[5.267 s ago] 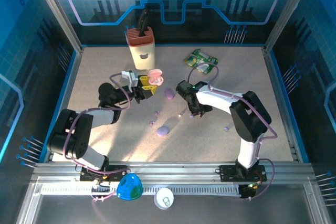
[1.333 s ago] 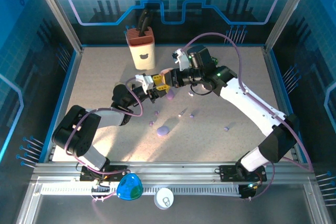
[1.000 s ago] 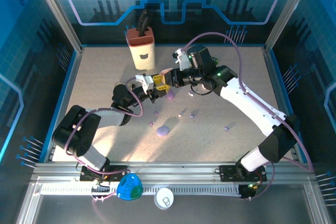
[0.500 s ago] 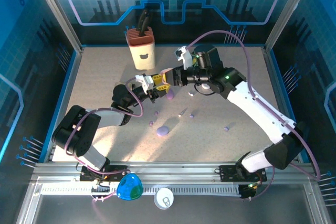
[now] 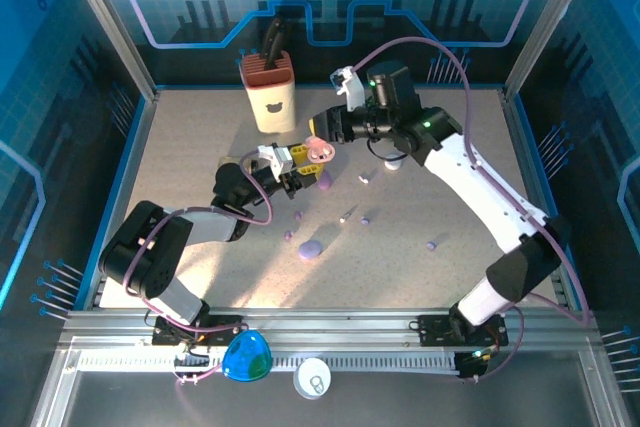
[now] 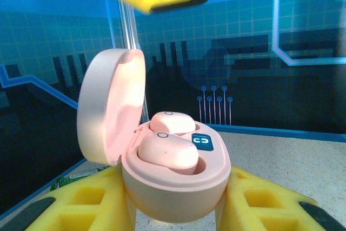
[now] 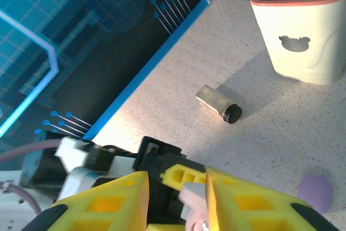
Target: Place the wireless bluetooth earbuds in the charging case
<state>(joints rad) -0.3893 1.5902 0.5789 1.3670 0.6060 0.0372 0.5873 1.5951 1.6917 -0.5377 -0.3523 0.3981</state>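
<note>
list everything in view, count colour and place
charging case: 1, pink, lid open, in the left end effector
earbuds: 2, pink, in the case
pebble cases: 2, purple, mid table
loose bits: at least 4, lilac, mid table
holder: 1, cream, reddish rim, back of table
metal stub: 1, grey, near the holder
teardrop piece: 1, blue, front rail
disc: 1, white, front rail
left end effector: 1, yellow fingers, shut on the case
right end effector: 1, yellow fingers, above the case

lab: blue-panelled test enclosure
</note>
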